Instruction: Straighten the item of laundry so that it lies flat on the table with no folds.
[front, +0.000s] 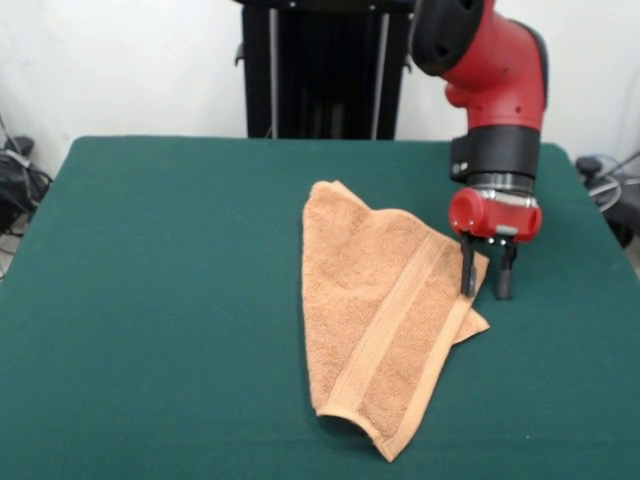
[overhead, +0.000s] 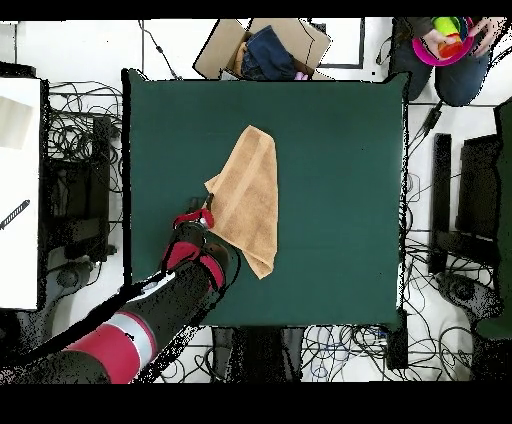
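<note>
Here, the light orange-tan terry towel (front: 375, 320) lies folded over on itself near the middle of the dark green felt-like surface (front: 150, 280), forming a long, roughly triangular shape with a woven band running along its length toward the camera-side corner in the front view. A second layer peeks out as a small corner at its edge beside the claw. The red and black arm's claw (front: 487, 272) hangs at a slant at that same edge, its two dark fingers (front: 467, 270) parted with a gap between them; one finger stands at the towel's border, the other over bare green, and I cannot tell whether cloth is pinched. In the overhead view the towel (overhead: 250, 195) has wide open green on every side, well clear of the surface's rim (overhead: 380, 300), and the claw (overhead: 196, 216) sits at its edge.
</note>
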